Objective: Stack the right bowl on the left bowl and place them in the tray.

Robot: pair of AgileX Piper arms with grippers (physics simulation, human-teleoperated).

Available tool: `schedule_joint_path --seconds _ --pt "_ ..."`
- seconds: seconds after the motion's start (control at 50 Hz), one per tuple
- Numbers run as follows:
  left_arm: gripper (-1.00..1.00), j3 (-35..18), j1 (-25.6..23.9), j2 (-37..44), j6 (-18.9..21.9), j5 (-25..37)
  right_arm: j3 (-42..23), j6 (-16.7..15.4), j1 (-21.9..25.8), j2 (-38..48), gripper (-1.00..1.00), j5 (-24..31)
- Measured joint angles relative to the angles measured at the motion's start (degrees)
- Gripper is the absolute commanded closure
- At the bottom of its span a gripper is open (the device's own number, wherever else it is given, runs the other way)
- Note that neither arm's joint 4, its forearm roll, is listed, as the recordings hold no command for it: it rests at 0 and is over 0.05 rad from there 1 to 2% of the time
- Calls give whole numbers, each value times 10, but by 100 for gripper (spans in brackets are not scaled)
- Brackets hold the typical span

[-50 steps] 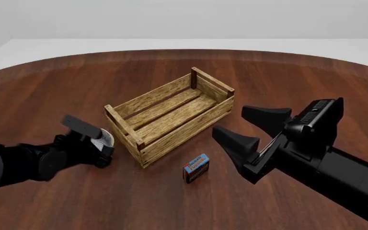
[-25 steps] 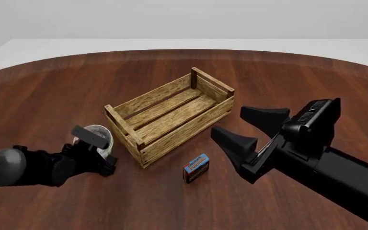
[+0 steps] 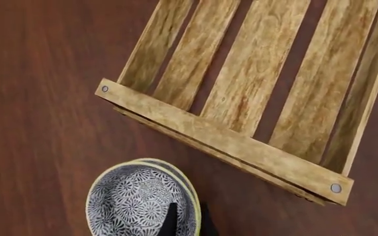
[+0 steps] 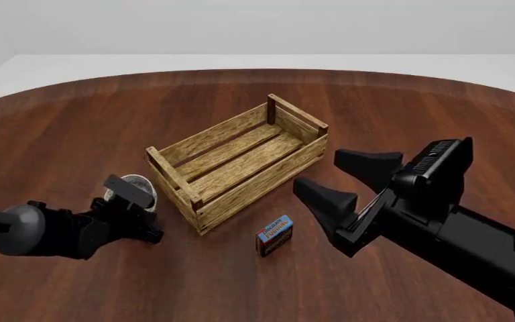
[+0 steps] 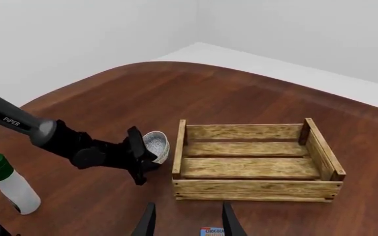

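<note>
1. Left wrist view shows two small round ceramic bowls, white with a dense blue-grey floral pattern and pale rims, nested one in the other: the left bowl sits inside the right bowl, of which only a thin rim edge shows.
2. Front view places the stack just beside the near left corner of the tray (image 4: 239, 161), a large rectangular light-wood slatted crate with darker corner posts; the bowls are outside it, and whether they rest on the brown wooden table (image 4: 61, 134) or hang just above it cannot be told.
3. One dark fingertip (image 3: 171, 222) of the left gripper (image 4: 132, 201) lies inside the bowls and another just outside the rim, so the jaws pinch the wall of the stacked bowls.
4. The left arm reaches in low from the near left, almost level with the table, its wrist pointing toward the crate.
5. The right gripper (image 4: 351, 178) hangs above the table near the crate's right side, jaws spread wide and holding nothing; its arm slopes up from the near right corner.
6. A small blue-and-red box (image 4: 275, 235) lies on the table in front of the crate, between the two grippers.
7. Right wrist view shows a white bottle with a green cap (image 5: 8, 184) standing upright, well apart from the crate, on the near side of the left arm.
8. The crate's near end wall stands between the bowls and its slatted floor.
</note>
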Motion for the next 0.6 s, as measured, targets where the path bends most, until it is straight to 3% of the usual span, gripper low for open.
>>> schedule_joint_path --seconds 0.28,0.6 --pt "100 8 5 -30 -6 15 0 0 0 -1 -100 1" --pt "100 12 15 -123 -37 87 0 -1 -1 -10 -100 6"
